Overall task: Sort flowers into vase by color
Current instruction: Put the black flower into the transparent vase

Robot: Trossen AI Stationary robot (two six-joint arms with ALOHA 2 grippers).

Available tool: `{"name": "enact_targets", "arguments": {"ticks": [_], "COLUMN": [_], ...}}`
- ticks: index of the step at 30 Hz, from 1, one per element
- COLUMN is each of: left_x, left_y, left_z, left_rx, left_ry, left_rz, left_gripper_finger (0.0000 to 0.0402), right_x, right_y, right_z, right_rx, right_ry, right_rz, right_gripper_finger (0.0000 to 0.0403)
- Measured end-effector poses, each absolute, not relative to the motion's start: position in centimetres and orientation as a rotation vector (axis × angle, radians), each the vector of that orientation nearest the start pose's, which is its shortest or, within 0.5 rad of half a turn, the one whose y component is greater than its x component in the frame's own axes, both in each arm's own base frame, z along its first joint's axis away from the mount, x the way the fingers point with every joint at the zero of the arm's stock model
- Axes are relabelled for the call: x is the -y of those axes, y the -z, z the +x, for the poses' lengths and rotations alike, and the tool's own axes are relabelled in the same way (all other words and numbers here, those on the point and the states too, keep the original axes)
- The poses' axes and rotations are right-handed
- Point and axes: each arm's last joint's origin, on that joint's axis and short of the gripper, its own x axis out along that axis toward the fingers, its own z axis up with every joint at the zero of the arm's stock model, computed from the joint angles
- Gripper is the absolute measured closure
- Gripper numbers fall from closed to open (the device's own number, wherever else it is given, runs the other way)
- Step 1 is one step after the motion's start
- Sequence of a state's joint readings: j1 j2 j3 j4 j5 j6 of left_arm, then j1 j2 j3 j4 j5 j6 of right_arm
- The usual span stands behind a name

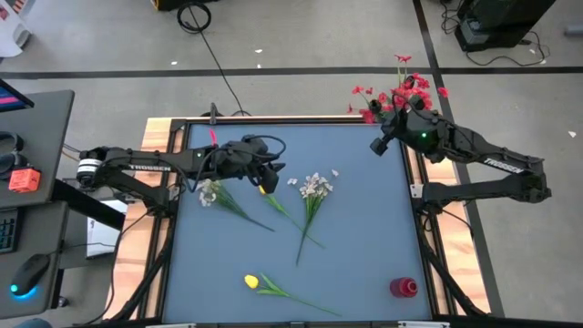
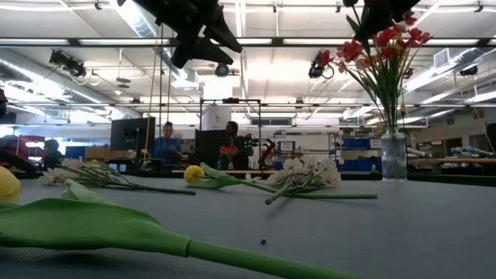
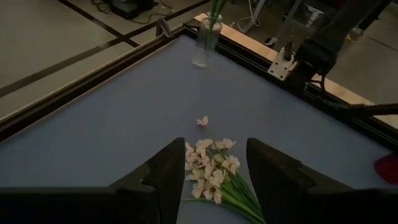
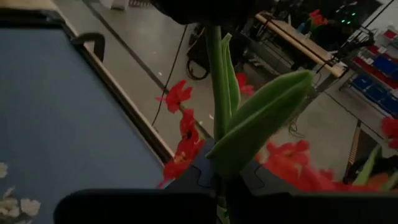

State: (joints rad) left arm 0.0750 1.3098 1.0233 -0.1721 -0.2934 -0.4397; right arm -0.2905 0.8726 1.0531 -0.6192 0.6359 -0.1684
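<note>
Dark tulip [image 4: 186, 134] pinched by right gripper [image 4: 219, 177]; left gripper [image 3: 214, 168] seemingly empty

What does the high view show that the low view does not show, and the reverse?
Only the high view shows the red object near the table's front right corner, the whole left arm with its open end effector over the table, and the right end effector shut on a dark tulip stem at the vase. Only the low view shows the clear glass vase itself and people in the room behind. Both show the red flowers, the white spray and the yellow tulip.
</note>
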Motion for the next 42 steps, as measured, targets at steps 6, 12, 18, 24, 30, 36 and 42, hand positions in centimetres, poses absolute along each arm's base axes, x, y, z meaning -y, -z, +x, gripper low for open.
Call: {"name": "enact_targets", "arguments": {"ticks": [6, 12, 18, 24, 30, 36, 42], "left_x": [-3.0, -3.0, -3.0, -3.0, -3.0, -3.0, -3.0], "left_y": [-30.2, -30.1, -30.1, -30.1, -29.9, -29.8, -29.8], "left_z": [28.7, 28.6, 28.6, 28.6, 28.5, 28.4, 28.4], "left_rx": [-0.409, -0.416, -0.417, -0.417, -0.438, -0.455, -0.455], "left_ry": [-0.456, -0.456, -0.456, -0.457, -0.460, -0.464, -0.464], "left_rz": [-0.362, -0.353, -0.358, -0.358, -0.355, -0.353, -0.353], "left_gripper_finger": [0.0225, 0.0225, 0.0225, 0.0225, 0.0225, 0.0225, 0.0225], "right_x": [6.3, 6.4, 6.8, 7.4, 7.8, 8.1, 8.4], "right_y": [-37.3, -36.2, -35.3, -34.7, -34.6, -34.8, -34.8], "right_z": [14.8, 14.9, 14.9, 14.7, 14.6, 14.6, 14.5], "right_rx": [-0.540, -0.565, -0.582, -0.574, -0.560, -0.533, -0.501], "right_ry": [0.889, 0.894, 0.920, 0.966, 0.977, 0.958, 0.985], "right_rz": [-0.225, -0.183, -0.140, -0.078, -0.039, -0.015, 0.049], "right_gripper_finger": [0.0389, 0.0389, 0.0389, 0.0389, 0.0389, 0.0389, 0.0389]}}
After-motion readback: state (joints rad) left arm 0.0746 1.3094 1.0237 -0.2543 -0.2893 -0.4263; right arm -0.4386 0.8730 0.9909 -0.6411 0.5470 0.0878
